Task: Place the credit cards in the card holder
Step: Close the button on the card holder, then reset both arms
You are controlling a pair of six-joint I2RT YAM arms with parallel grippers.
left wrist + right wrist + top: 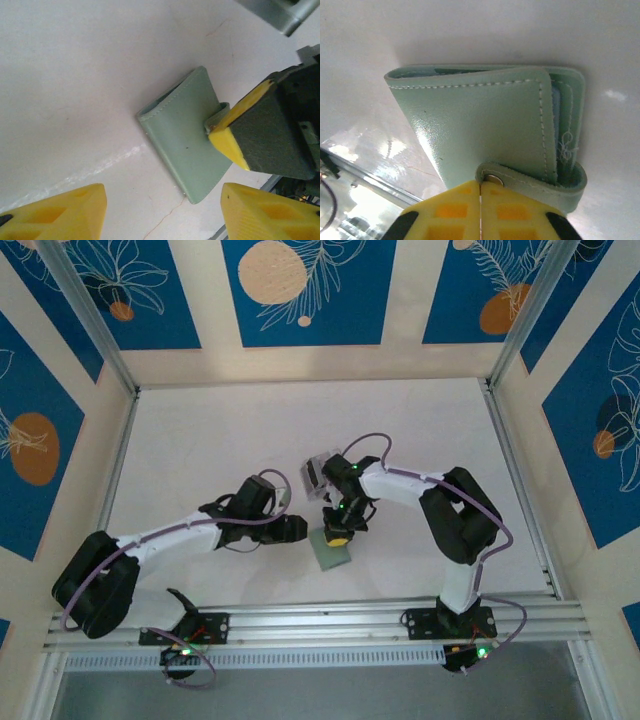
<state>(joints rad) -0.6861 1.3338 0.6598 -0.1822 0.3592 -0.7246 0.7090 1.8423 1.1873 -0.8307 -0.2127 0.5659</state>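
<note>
I work in a robot lab cell. My arms (170, 535) are bolted to an aluminium rail (330, 618) at the near edge of a white table (200, 440), boxed in by metal posts (93, 325) and blue panels (340, 310) printed with leaves.

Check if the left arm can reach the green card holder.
Probably yes: the left gripper faces the card holder across bare table; the right gripper crowds just its snap tab.

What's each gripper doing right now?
Left gripper: open, holding nothing.
Right gripper: shut, tips at the snap tab of the card holder; whether it grips the tab cannot be told.
</note>
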